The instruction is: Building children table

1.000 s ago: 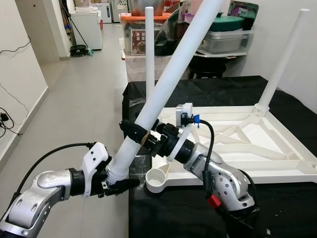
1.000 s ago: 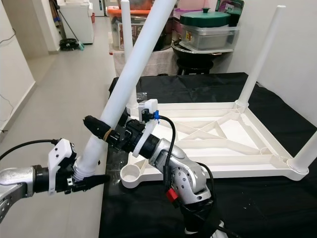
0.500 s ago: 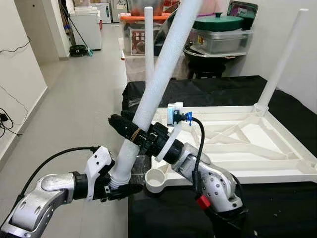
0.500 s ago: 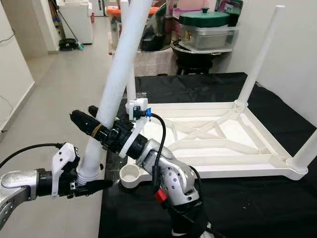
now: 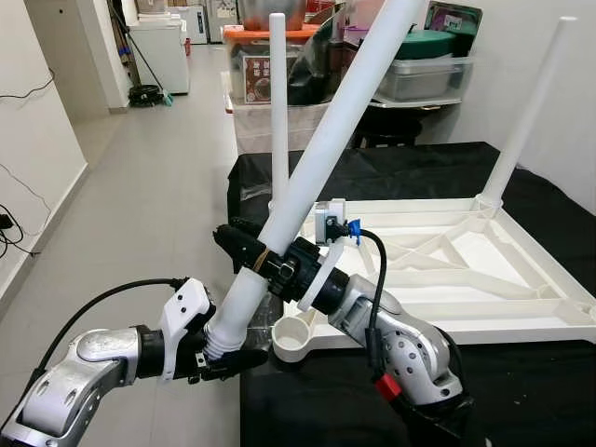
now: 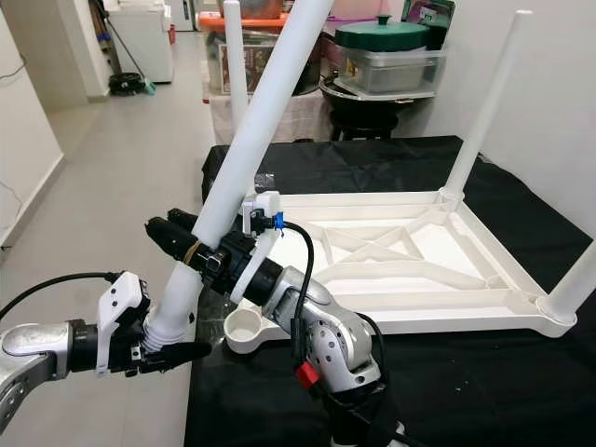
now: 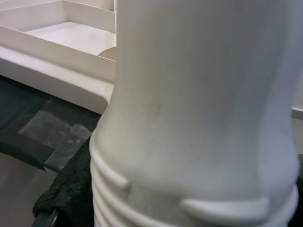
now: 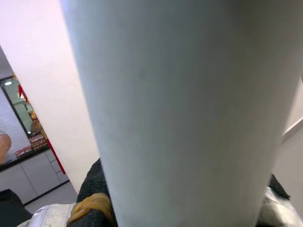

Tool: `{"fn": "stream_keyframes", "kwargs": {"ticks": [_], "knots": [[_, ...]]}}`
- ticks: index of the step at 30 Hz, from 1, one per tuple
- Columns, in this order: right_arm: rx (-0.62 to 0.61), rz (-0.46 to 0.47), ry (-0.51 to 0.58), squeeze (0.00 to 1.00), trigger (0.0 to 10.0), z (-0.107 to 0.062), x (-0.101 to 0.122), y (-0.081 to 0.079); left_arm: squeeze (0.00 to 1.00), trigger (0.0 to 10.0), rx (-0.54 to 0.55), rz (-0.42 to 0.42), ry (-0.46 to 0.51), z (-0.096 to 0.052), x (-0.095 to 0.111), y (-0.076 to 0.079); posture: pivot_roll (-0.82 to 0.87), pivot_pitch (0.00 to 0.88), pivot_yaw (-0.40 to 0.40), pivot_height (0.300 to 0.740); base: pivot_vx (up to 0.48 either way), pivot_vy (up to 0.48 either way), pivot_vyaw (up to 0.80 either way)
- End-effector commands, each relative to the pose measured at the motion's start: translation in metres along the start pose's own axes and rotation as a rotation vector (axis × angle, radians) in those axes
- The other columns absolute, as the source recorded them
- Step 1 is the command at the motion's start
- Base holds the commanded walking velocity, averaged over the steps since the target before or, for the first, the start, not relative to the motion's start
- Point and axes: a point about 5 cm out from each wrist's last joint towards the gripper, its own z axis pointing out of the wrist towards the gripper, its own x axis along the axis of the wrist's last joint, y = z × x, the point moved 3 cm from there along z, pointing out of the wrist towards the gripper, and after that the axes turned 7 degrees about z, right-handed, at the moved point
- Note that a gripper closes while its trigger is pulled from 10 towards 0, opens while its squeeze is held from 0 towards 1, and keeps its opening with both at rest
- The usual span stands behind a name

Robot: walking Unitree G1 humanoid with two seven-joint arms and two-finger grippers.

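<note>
A long white table leg (image 5: 312, 168) slants up to the right, off the table's front left corner. My left gripper (image 5: 221, 350) is shut on its threaded lower end (image 7: 189, 198). My right gripper (image 5: 250, 253) is shut on the leg a little higher up. The white tabletop (image 5: 466, 270) lies upside down on a black-covered table. Its empty round socket (image 5: 296, 337) sits at the front left corner, just right of the leg's lower end. Three legs stand in other corners: back left (image 5: 278, 102), back right (image 5: 526, 112) and front right (image 6: 577, 289).
Grey floor (image 5: 158, 177) opens to the left of the black table (image 5: 391, 168). Behind the table stand storage bins and a lidded pot (image 5: 419, 65). A white wall (image 5: 37, 130) with cables runs along the far left.
The leg has swung back to lean more to the right after standing steeper half a second ago. Both grippers keep their hold.
</note>
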Motion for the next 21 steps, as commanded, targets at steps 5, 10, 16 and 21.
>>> {"fn": "stream_keyframes", "kwargs": {"ticks": [5, 10, 16, 21], "knots": [[0.008, -0.023, -0.024, 0.0, 0.0, -0.003, -0.004, 0.001, 0.12, 10.0, 0.008, 0.071, 0.025, -0.002, 0.007, -0.002, 0.08, 0.0, -0.012, 0.74, 0.0, 0.0, 0.0], [-0.069, -0.118, 0.026, 0.0, 0.0, -0.008, 0.013, 0.018, 1.0, 10.0, 0.132, 0.051, 0.12, -0.003, 0.02, -0.021, 0.08, 0.0, -0.01, 0.74, 0.0, 0.0, 0.0], [-0.196, -0.275, 0.028, 0.0, 0.0, -0.026, 0.041, 0.048, 1.0, 10.0, 0.094, 0.028, 0.166, -0.009, 0.029, -0.011, 0.08, 0.0, -0.013, 0.74, 0.0, 0.0, 0.0], [-0.278, -0.374, 0.051, 0.0, 0.0, -0.044, 0.07, 0.065, 1.0, 10.0, 0.162, 0.015, 0.121, -0.016, 0.017, -0.011, 0.08, 0.0, -0.01, 0.74, 0.0, 0.0, 0.0]]}}
